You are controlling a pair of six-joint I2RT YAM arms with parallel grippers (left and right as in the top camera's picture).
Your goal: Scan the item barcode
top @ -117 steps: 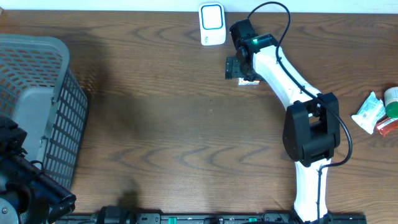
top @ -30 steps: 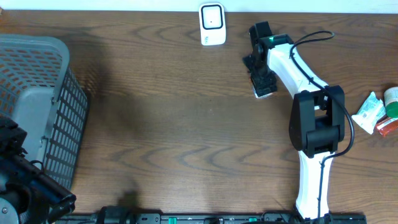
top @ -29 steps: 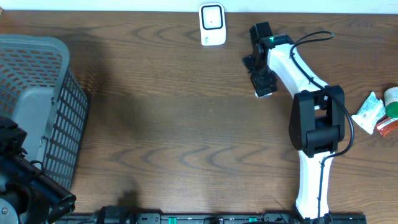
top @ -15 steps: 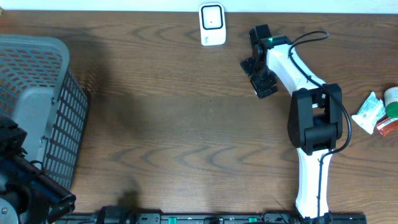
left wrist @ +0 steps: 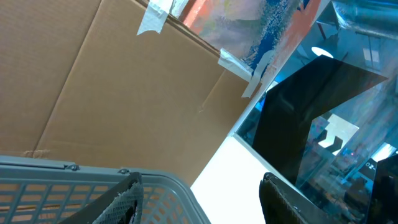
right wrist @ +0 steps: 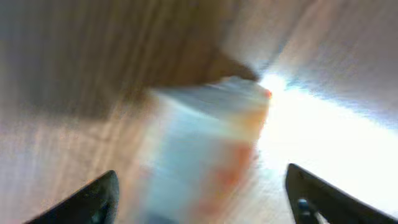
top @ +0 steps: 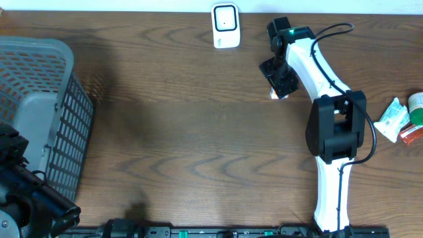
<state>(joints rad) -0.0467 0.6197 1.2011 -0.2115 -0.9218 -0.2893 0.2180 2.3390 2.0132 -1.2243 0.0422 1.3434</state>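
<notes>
I'm hovering the right gripper (right wrist: pixel 200 174) over the small box (right wrist: pixel 205 137), jaws spread wide with gaps showing either side so nothing's gripped, the box lying just below between them, and I'm lining up a grab to carry it toward the scanner (top: pixel 225 25) ahead-left.

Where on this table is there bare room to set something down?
The widest free patch is the bare wood between the grey basket on the left and the white arm on the right, below the white scanner. Crowded spots: the right edge, where packets huddle, and around the right pincer over a small box.
</notes>
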